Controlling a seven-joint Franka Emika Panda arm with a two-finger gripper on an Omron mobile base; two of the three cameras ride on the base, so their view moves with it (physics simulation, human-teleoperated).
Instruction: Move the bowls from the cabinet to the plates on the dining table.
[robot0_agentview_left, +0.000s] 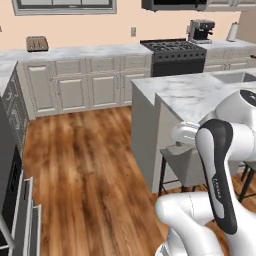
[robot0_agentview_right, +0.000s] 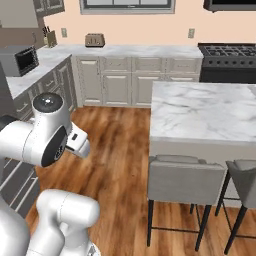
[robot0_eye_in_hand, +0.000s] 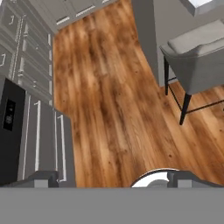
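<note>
Marble-topped dining table (robot0_agentview_right: 200, 110) ahead of me, grey stools (robot0_agentview_right: 185, 180) tucked beside it, wood floor (robot0_eye_in_hand: 113, 96) under my gripper (robot0_eye_in_hand: 113, 180) (finger gap unclear, cannot tell any hold)

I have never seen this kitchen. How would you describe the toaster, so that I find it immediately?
Start at the long marble counter along the peach back wall, left of the black stove. The toaster stands on it against the wall, under the window. It is a small brownish box with slots on top, unlike the larger grey microwave on the side counter.
</note>
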